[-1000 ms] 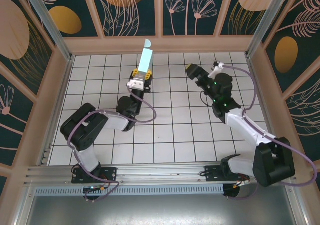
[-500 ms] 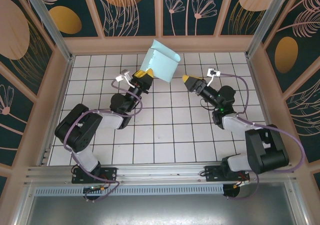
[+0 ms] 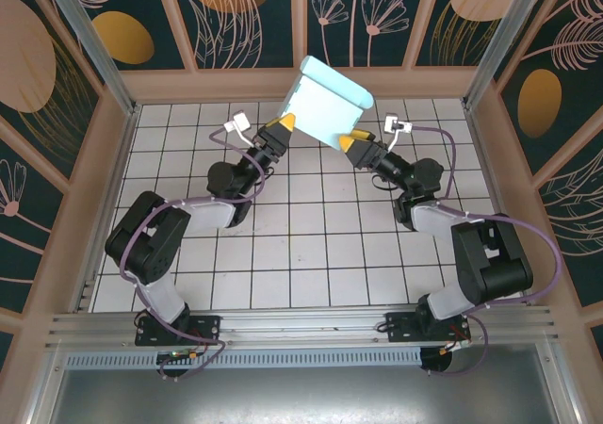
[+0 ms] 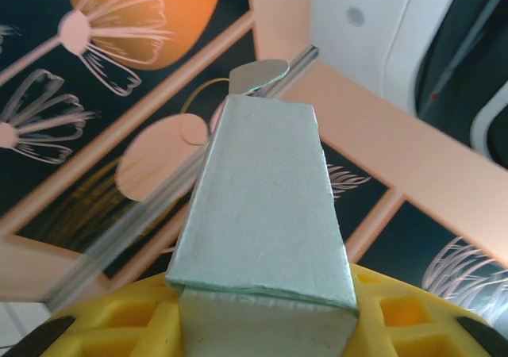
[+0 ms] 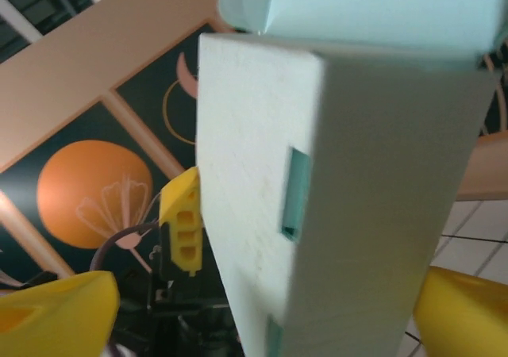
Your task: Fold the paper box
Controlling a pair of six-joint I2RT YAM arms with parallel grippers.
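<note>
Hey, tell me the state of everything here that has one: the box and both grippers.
paper box: held up off the table, opened into a hollow shape, rounded end flap sticking out.
left gripper: shut on the paper box's near end.
right gripper: open, fingers either side of the paper box.

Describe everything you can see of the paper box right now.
The paper box is pale turquoise thin card, formed into a squared sleeve with creased panels, a rounded flap at its far end and small slots in one panel. It is held in the air near the back wall, clamped by the left gripper; the right gripper stands open around its other edge.
</note>
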